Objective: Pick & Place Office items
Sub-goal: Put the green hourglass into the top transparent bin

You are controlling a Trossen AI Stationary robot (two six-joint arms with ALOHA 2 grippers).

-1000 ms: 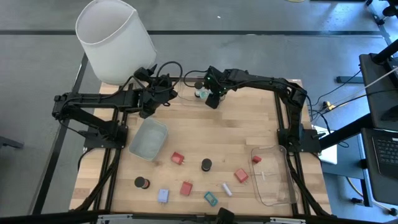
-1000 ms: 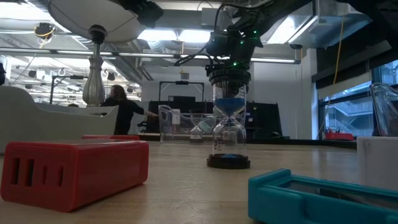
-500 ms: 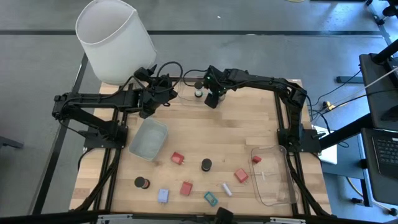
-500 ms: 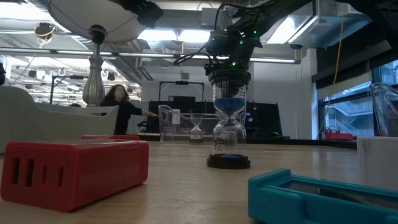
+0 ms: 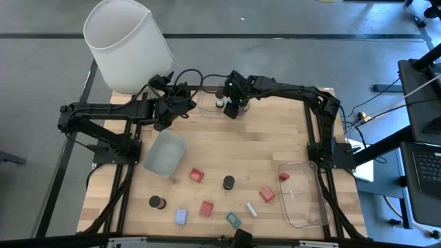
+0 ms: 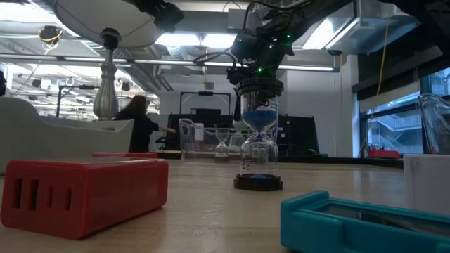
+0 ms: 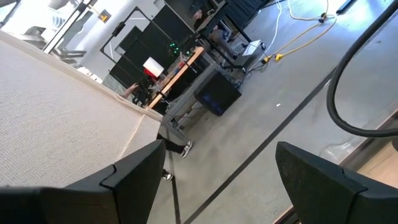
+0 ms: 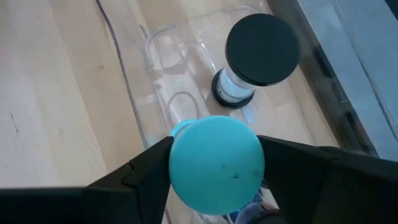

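My right gripper (image 5: 233, 108) is at the table's far edge, over a clear tray (image 8: 149, 68), shut on a teal-topped sand timer (image 8: 216, 165). A black-topped timer (image 8: 261, 46) stands upright on the tray floor just beyond it. My left gripper (image 5: 176, 103) hangs open beside the lamp shade, with nothing between its fingers (image 7: 134, 174). The other office items lie near the front edge: red blocks (image 5: 196, 175), two dark-topped timers (image 5: 228, 182), a pale-blue clip (image 5: 180, 216), a teal clip (image 5: 233, 220) and a white stick (image 5: 251, 209). My right gripper has the timer's round teal top cap (image 8: 180, 158) pinched between its two fingers, one on each side of the rim. The fingers slant down at it from above. The cap hides the timer's body and base, so whether it rests on the tray I cannot tell.
A big white lamp shade (image 5: 127, 45) stands at the far left corner. A clear tray (image 5: 165, 153) lies left of centre and another (image 5: 303, 193) at the right, with a red piece (image 5: 284, 177) at its far end. A cable (image 5: 189, 76) loops behind the grippers.
My right gripper has tipped a little and edged toward the table's left. The teal top that showed beside it in the high view is now covered by it.
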